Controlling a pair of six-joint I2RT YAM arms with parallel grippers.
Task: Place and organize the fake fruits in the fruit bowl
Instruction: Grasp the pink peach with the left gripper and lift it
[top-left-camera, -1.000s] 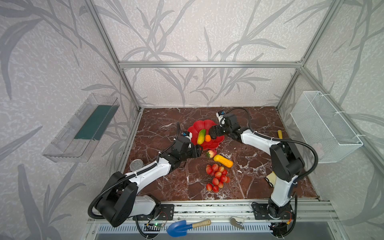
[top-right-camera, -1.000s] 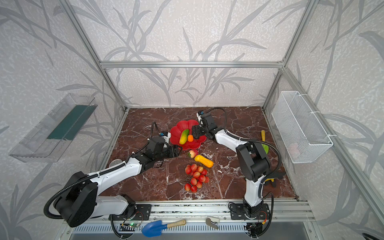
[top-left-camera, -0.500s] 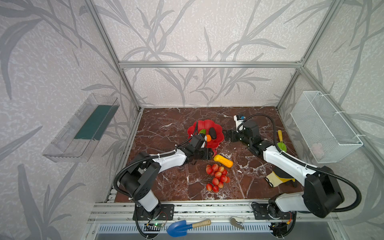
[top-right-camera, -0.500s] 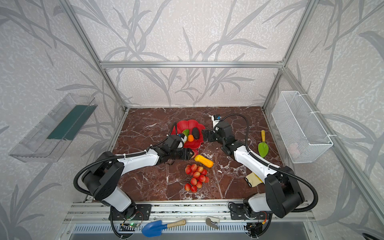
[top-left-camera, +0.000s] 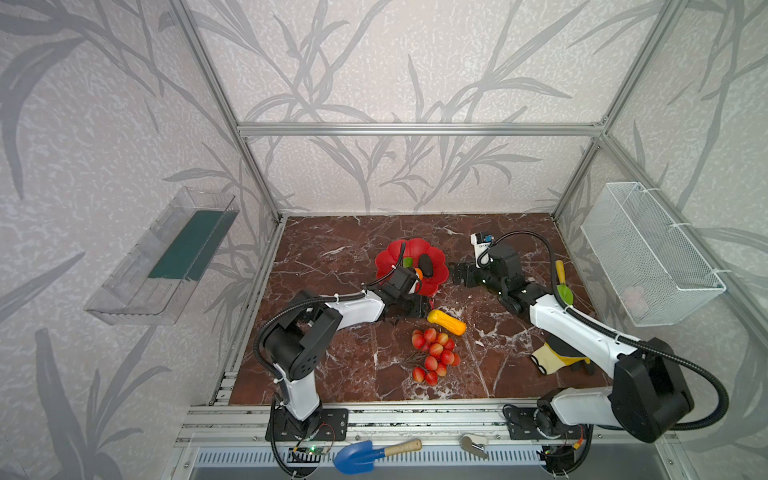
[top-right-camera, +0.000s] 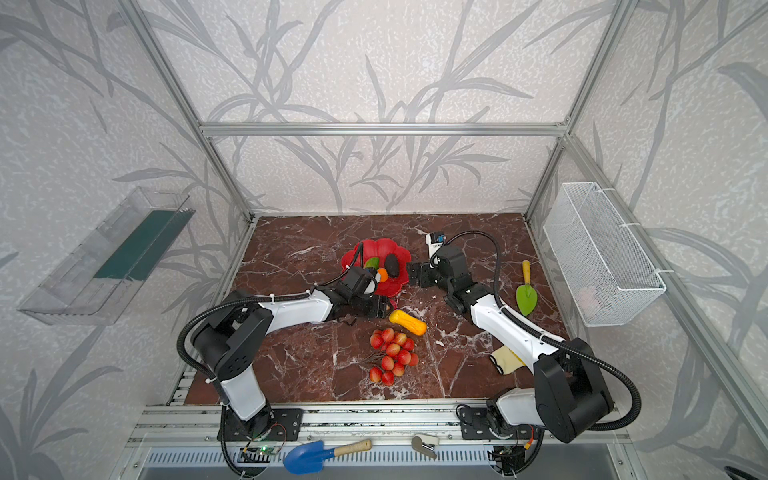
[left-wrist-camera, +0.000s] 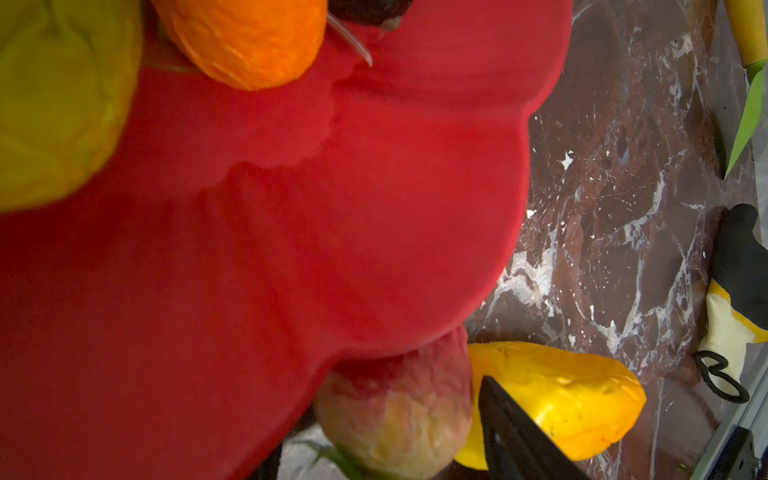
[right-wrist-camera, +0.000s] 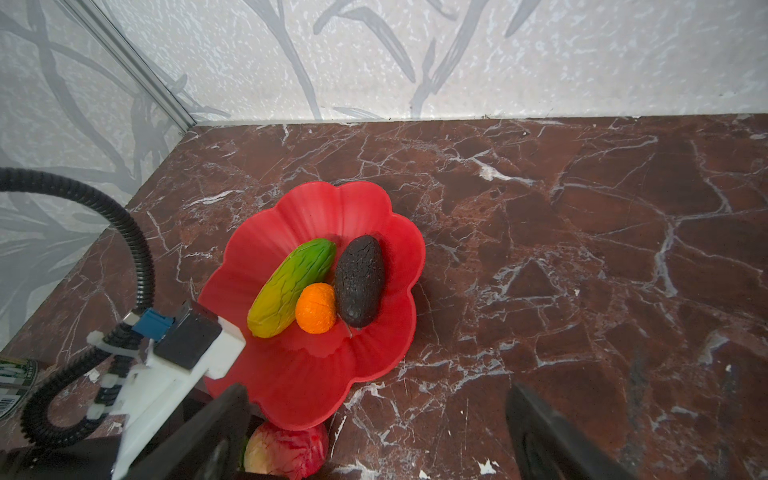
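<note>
Red fruit bowl (top-left-camera: 392, 255), petal-rimmed, sits on the counter (top-left-camera: 332, 257) near the middle, toward the back wall. Three fruits lie inside, clearest from the right wrist. The green-yellow oblong (right-wrist-camera: 291, 286) and dark avocado (right-wrist-camera: 359, 286) lie lengthwise side by side. The small orange ball (right-wrist-camera: 316, 307) is lodged between their near ends, touching both.

Red-cream strawberry (right-wrist-camera: 286, 453) is outside the dish, on the counter just beside its front rim. In the left wrist view the rim partly overhangs it.

Left tool (top-left-camera: 415, 308) is low at that same rim, jaws spread with the strawberry between them. One black finger (left-wrist-camera: 511, 436) shows just beside the fruit. Cannot tell whether it touches.

Yellow-orange oblong (top-left-camera: 446, 322) lies flat on the counter just past the left tool, near the bowl but apart from it. Bunch of red berries (top-left-camera: 434, 353) is close in front of it, twiggy stem trailing toward the left arm's side.

Right tool (right-wrist-camera: 378, 388) hovers beside the bowl on the right in both top views. It points at the dish, jaws wide apart with nothing between them.

Further out:
- green trowel (top-left-camera: 565, 293) with a yellow handle, on the counter near the right wall
- yellow-black glove (top-left-camera: 552, 359), partly under the right arm
- white wire basket (top-left-camera: 648, 257), hung on the right wall
- clear tray (top-left-camera: 166, 257), on the left wall
- blue trowel (top-left-camera: 357, 456), on the front rail below the counter
</note>
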